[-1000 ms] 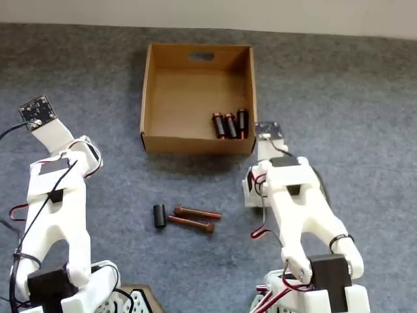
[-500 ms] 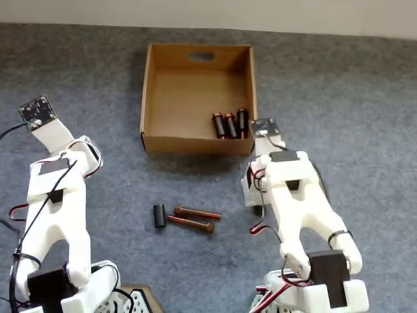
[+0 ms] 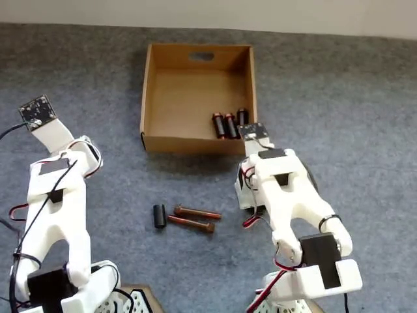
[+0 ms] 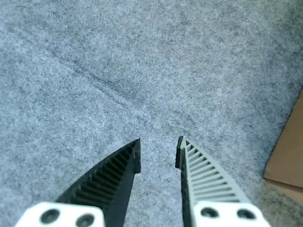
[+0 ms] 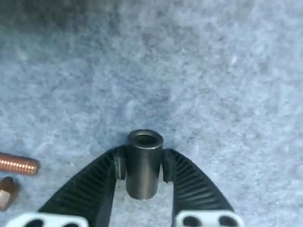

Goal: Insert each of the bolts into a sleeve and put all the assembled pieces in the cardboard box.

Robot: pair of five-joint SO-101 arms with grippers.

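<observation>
My right gripper (image 5: 142, 165) is closing on a black sleeve (image 5: 144, 163), which stands upright on the grey carpet, open end showing. The ends of two copper bolts (image 5: 18, 165) lie close beside it. In the high view both bolts (image 3: 195, 213) lie side by side in front of the cardboard box (image 3: 195, 143), with another black sleeve (image 3: 159, 216) at their left end. Three assembled pieces (image 3: 228, 124) rest in the box's front right corner. My left gripper (image 4: 158, 151) is open over bare carpet, off to the left of the box.
The right arm (image 3: 280, 189) stands just in front of the box's front right corner. A corner of the box (image 4: 289, 156) shows beside the left gripper. Grey carpet lies open around the bolts and between the arms.
The right arm has swung left, toward the bolts, to bring its open fingers around a sleeve. The left arm, the bolts and the loose sleeve have stayed put.
</observation>
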